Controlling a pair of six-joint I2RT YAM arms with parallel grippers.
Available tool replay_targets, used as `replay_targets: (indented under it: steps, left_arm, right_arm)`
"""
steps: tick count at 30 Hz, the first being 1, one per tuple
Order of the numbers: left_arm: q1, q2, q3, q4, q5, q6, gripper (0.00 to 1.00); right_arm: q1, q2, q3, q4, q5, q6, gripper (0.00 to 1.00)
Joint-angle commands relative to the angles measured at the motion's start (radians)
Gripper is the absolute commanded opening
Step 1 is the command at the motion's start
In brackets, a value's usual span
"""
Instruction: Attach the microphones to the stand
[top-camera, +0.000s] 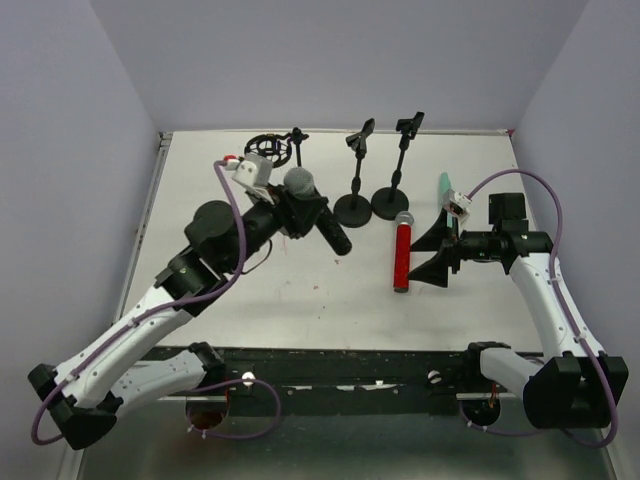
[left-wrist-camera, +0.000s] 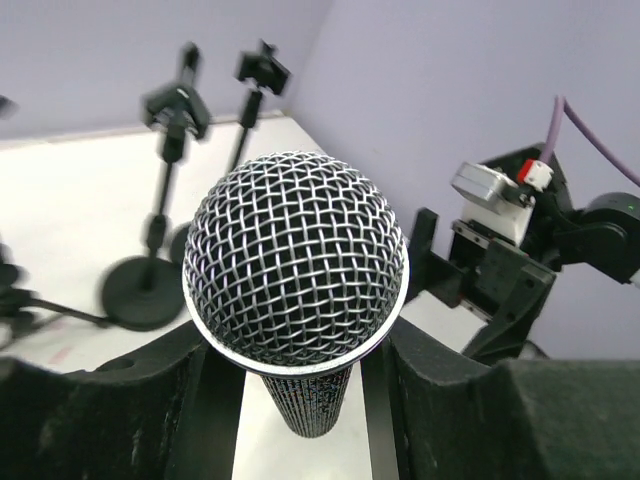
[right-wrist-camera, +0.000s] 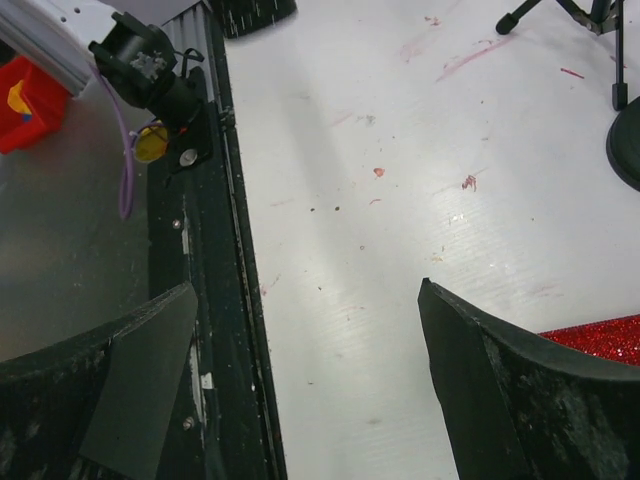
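Note:
My left gripper is shut on the black microphone and holds it above the table. Its silver mesh head fills the left wrist view, and its handle runs down between my left gripper's jaws. Two round-base stands with clips on top rise just to its right. The red microphone lies flat on the table beside them. My right gripper stands open right of the red microphone with nothing between its fingers, and a red glitter strip shows past my right gripper's finger. The mint-green microphone peeks out behind it.
A third stand with a ring mount sits at the back left. A black rail runs along the table's near edge. Purple-grey walls close in the table on three sides. A red part lies beyond the rail.

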Motion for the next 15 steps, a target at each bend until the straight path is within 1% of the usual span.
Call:
replay_targets:
  steps: [1,3,7,11,15]
  left_arm:
    - [0.129,-0.089,0.207,-0.318,-0.048,0.243,0.0]
    - [0.172,-0.066,0.32,-0.392,-0.105,0.334,0.0]
    - [0.252,0.023,0.498,-0.422,-0.168,0.457,0.0]
    - [0.321,0.134,0.658,-0.426,-0.151,0.481,0.0]
    - [0.35,0.236,0.804,-0.426,-0.124,0.477,0.0]
  right_arm:
    - [0.0,-0.004,0.022,-0.023,-0.022,-0.026,1.0]
    - [0.0,-0.003,0.017,-0.016,-0.016,-0.025,1.0]
    - [0.0,-0.004,0.011,0.001,-0.002,-0.016,1.0]
    - [0.0,-0.004,-0.001,0.026,0.007,0.003,1.0]
    - [0.0,0.003,-0.006,0.033,0.011,0.01,1.0]
